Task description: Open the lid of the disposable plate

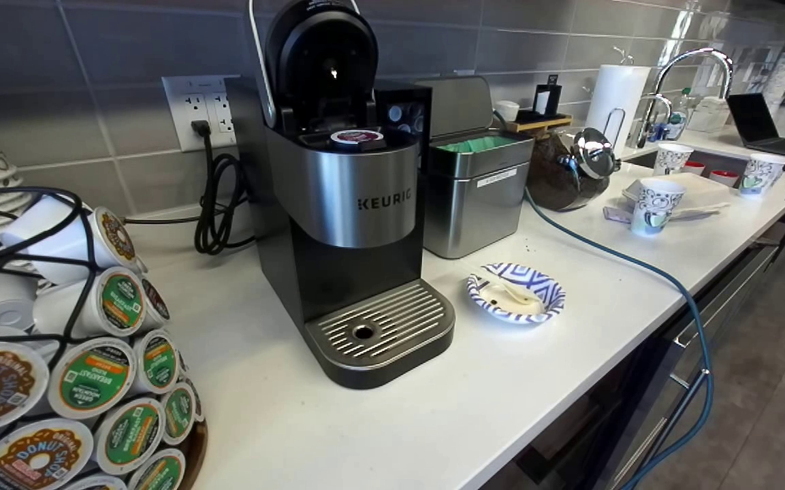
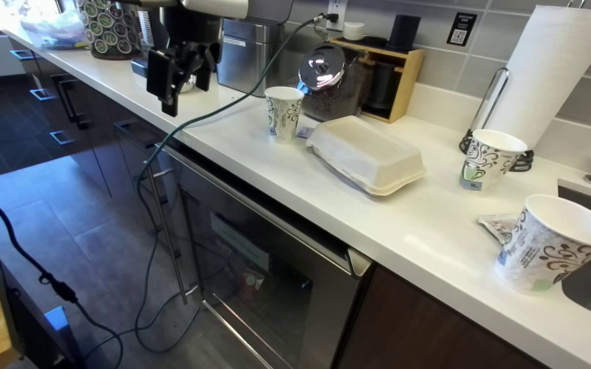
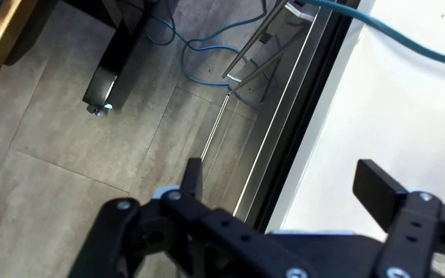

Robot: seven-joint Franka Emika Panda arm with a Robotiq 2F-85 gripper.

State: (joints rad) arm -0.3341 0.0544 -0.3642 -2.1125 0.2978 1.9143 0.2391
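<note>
The disposable container (image 2: 367, 154) is an off-white clamshell box with its lid down, resting on the white counter in an exterior view. It also shows behind a paper cup in an exterior view (image 1: 702, 189). My gripper (image 2: 187, 95) is open and empty, fingers pointing down, above the counter's front edge and well apart from the container. In the wrist view, my gripper (image 3: 278, 166) has its fingers wide apart over the floor and the counter edge. The container is out of the wrist view.
Paper cups (image 2: 284, 115) (image 2: 487, 161) (image 2: 551, 246) stand around the container. A teal cable (image 2: 223, 107) crosses the counter and hangs over its edge. A glass jar (image 2: 333, 97), wooden organizer (image 2: 408, 77) and paper towel roll (image 2: 546, 82) stand behind. A coffee machine (image 1: 344, 204) and patterned bowl (image 1: 518, 292) are farther along.
</note>
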